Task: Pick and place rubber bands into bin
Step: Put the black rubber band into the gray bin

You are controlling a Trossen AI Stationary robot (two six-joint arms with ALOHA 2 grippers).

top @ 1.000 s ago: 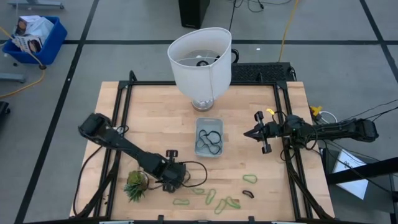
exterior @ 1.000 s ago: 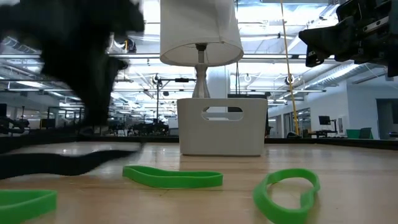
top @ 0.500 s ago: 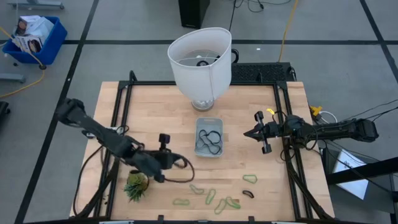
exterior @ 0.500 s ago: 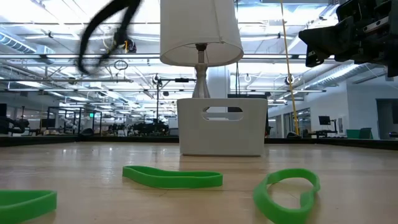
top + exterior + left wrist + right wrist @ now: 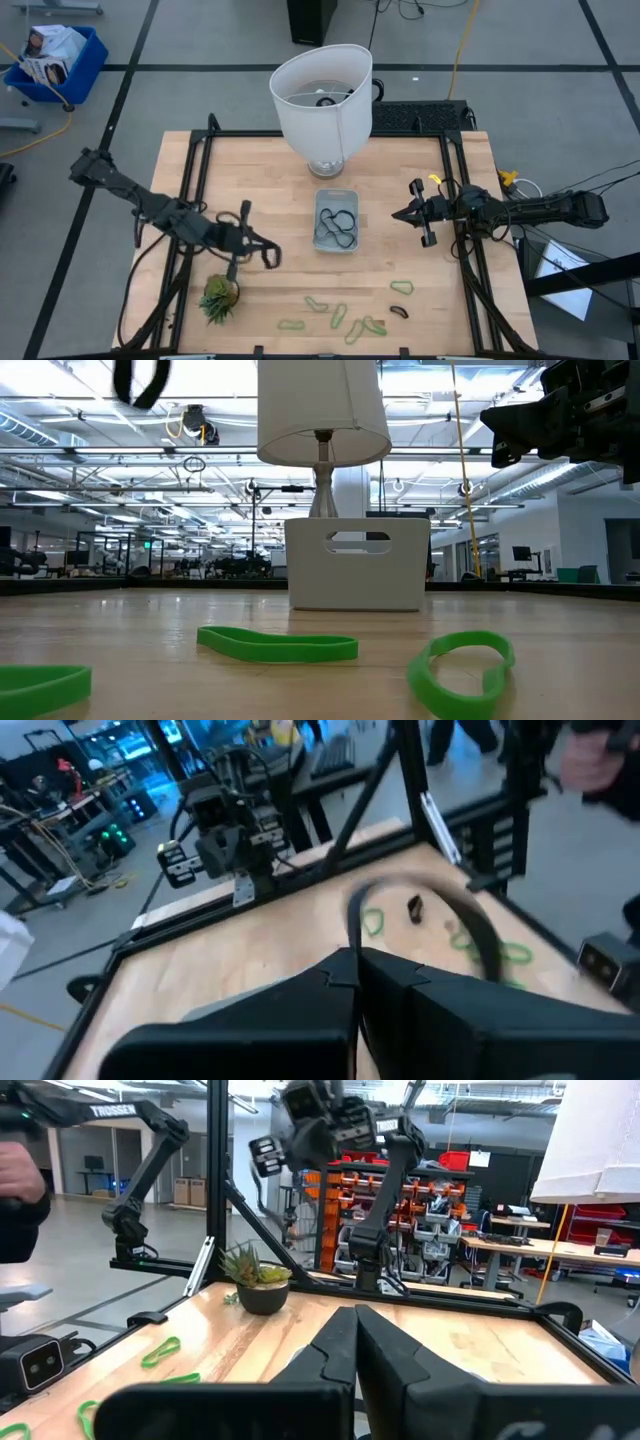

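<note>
My left gripper (image 5: 258, 246) hangs above the table's left half, pointing nearly level toward the right, shut on a large dark rubber band (image 5: 470, 920). The loop also shows high up in the low view (image 5: 140, 380). The pale bin (image 5: 322, 240) stands at the table's middle with dark bands (image 5: 338, 225) lying in it. Several green bands (image 5: 338, 317) and one small dark band (image 5: 398, 311) lie flat near the front edge. My right gripper (image 5: 397, 214) waits shut, right of the bin, with nothing in it. My left gripper pinches the dark band between its two shut fingertips at one point of the loop (image 5: 350, 925). The fingers come at it roughly level, from the table's left. The loop stands out past the fingertips in a slack arc, lifted clear of the table.
A white lampshade (image 5: 320, 90) on its stand sits at the far middle, behind the bin. A small potted plant (image 5: 218, 297) stands at the front left, below my left arm. Black frame rails (image 5: 200, 180) run along the table's left and right sides.
My left gripper has risen from the table beside the plant and drawn back toward the left and far edges, tipping from pointing down to nearly level. The dark band it holds has come off the table and now hangs clear.
</note>
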